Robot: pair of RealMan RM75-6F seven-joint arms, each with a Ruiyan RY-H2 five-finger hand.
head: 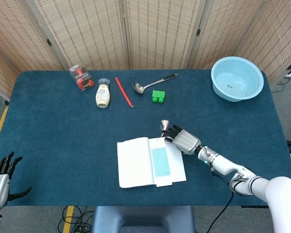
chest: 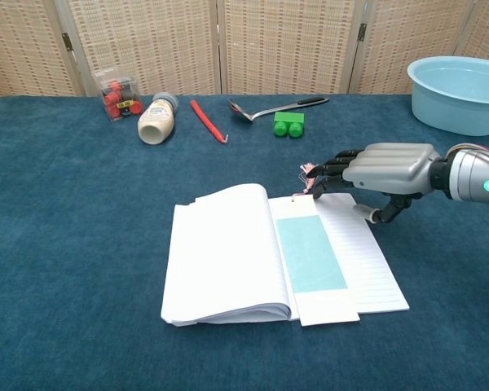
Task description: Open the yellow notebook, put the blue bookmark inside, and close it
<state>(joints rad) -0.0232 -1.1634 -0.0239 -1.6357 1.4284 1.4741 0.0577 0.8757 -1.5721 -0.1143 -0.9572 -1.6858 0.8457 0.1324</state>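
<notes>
Behind the notebook [chest: 228, 261]: ladle [chest: 273, 107], green block [chest: 288, 124].

You see the notebook [chest: 228, 257] lying open and flat on the table, near its front edge, with white pages facing up; its yellow cover does not show. The left page is blank and bulges slightly, while the right page is ruled. The blue bookmark [chest: 310, 252], a pale blue-green strip on a white card, lies lengthwise on the right-hand page just beside the spine, its lower end at the page's front edge. Its pink tassel [head: 163, 125] pokes past the notebook's far edge.
</notes>
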